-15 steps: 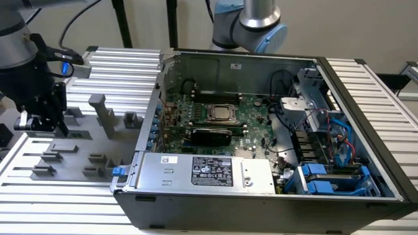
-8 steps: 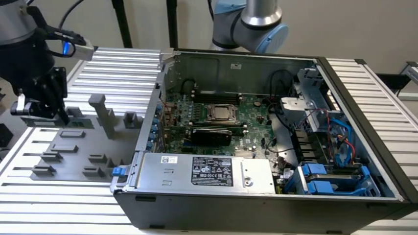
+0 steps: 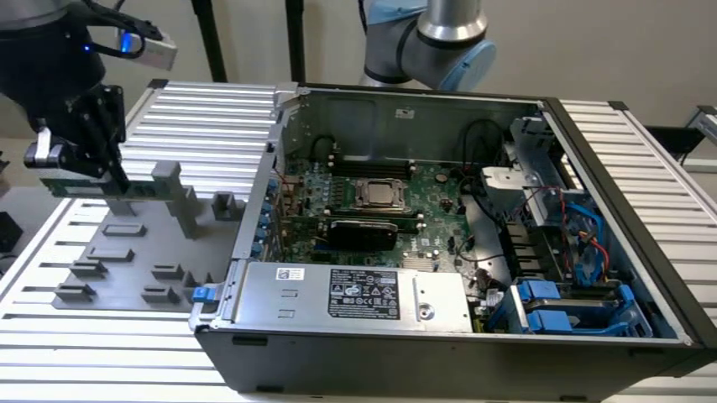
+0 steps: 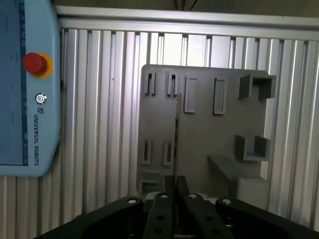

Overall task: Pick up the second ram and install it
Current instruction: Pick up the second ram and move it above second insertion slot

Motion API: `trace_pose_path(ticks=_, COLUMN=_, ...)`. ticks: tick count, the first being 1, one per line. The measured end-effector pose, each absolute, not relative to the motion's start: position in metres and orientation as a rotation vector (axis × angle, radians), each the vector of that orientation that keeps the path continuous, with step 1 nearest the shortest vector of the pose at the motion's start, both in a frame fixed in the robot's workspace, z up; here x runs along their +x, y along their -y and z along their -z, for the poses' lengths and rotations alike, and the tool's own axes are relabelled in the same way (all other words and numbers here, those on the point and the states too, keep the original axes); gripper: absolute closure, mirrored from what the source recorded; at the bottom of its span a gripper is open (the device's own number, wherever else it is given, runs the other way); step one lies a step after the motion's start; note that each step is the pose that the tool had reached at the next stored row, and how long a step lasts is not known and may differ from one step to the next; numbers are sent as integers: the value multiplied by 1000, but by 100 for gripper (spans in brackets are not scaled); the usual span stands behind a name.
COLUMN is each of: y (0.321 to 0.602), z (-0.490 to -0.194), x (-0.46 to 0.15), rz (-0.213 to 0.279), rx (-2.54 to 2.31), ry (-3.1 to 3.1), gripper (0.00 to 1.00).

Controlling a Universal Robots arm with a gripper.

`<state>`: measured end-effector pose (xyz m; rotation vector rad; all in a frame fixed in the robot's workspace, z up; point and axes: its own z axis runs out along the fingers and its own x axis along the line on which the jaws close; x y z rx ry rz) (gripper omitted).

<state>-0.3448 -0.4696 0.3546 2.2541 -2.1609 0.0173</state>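
Note:
My gripper (image 3: 112,178) hangs over the far left of the grey fixture plate (image 3: 123,256), shut on the second ram (image 3: 73,186). That thin green strip lies level between the fingers, lifted clear of the plate and next to a tall grey block (image 3: 168,180). In the wrist view the ram (image 4: 177,129) appears edge-on as a thin line running out from my gripper (image 4: 175,188) above the fixture plate (image 4: 204,134). At the exterior view's right, the open computer case (image 3: 471,336) shows the motherboard with long black slots (image 3: 370,166) beside the CPU socket (image 3: 381,195).
A second robot arm (image 3: 448,42) stands behind the case. A silver power supply (image 3: 348,294) fills the case's near side, with blue drive bays (image 3: 560,311) to the right. A blue teach pendant (image 4: 30,84) with a red button lies on the ribbed aluminium table (image 3: 112,353).

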Motion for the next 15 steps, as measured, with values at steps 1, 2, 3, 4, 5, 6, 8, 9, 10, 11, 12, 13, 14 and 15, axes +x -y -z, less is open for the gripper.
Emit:
trace_pose_path(ticks=1, y=469, z=-359, x=-341, rz=-17, rx=2254, ry=2161, gripper=86)
trace_pose_path(ticks=2, y=469, z=-363, x=-338, rz=-17, rx=2254, ry=2161, gripper=86)
trace_pose_path(ticks=3, y=469, z=-367, x=-335, rz=-17, rx=2254, ry=2161, gripper=86)
trace_pose_path(ticks=4, y=469, z=-371, x=-332, rz=-16, rx=2254, ry=2161, gripper=86)
trace_pose_path(ticks=5, y=469, z=-375, x=-328, rz=-16, rx=2255, ry=2161, gripper=86)
trace_pose_path(ticks=6, y=468, z=-379, x=-325, rz=-16, rx=2255, ry=2161, gripper=86)
trace_pose_path(ticks=8, y=468, z=-386, x=-319, rz=-16, rx=2255, ry=2161, gripper=86)
trace_pose_path(ticks=9, y=467, z=-388, x=-315, rz=-16, rx=2255, ry=2161, gripper=86)
trace_pose_path(ticks=10, y=466, z=-391, x=-313, rz=-16, rx=2255, ry=2162, gripper=86)
trace_pose_path(ticks=11, y=466, z=-393, x=-310, rz=-16, rx=2255, ry=2161, gripper=86)
trace_pose_path(ticks=12, y=465, z=-394, x=-307, rz=-16, rx=2255, ry=2162, gripper=86)
trace_pose_path(ticks=13, y=464, z=-394, x=-305, rz=-16, rx=2255, ry=2162, gripper=86)
trace_pose_path(ticks=14, y=463, z=-395, x=-302, rz=-15, rx=2255, ry=2162, gripper=86)
trace_pose_path(ticks=15, y=462, z=-395, x=-299, rz=-15, rx=2255, ry=2162, gripper=86)
